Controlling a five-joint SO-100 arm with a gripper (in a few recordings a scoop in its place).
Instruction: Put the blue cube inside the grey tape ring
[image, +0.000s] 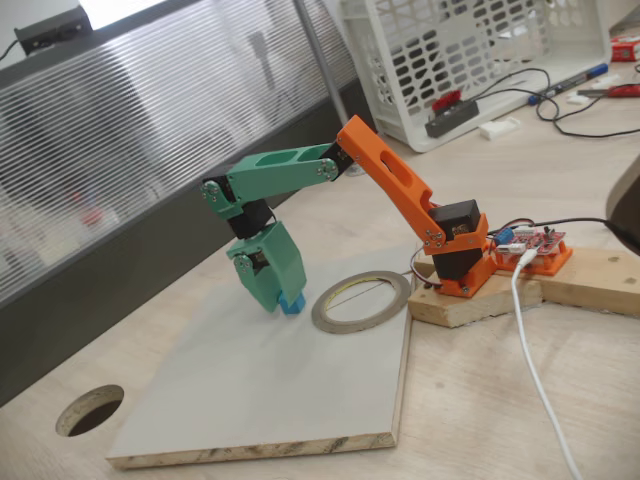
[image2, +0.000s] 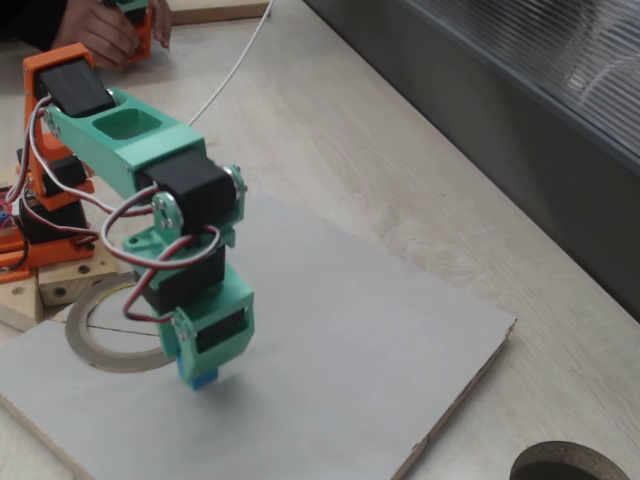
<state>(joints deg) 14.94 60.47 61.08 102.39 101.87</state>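
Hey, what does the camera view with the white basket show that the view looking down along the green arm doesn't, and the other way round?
The basket view brings in the white basket and the pens beside it at the far end of the desk. The view along the arm brings in a person's hand at its top edge. Both show the green hand gripping the blue cube just outside the grey tape ring, over the pale board.
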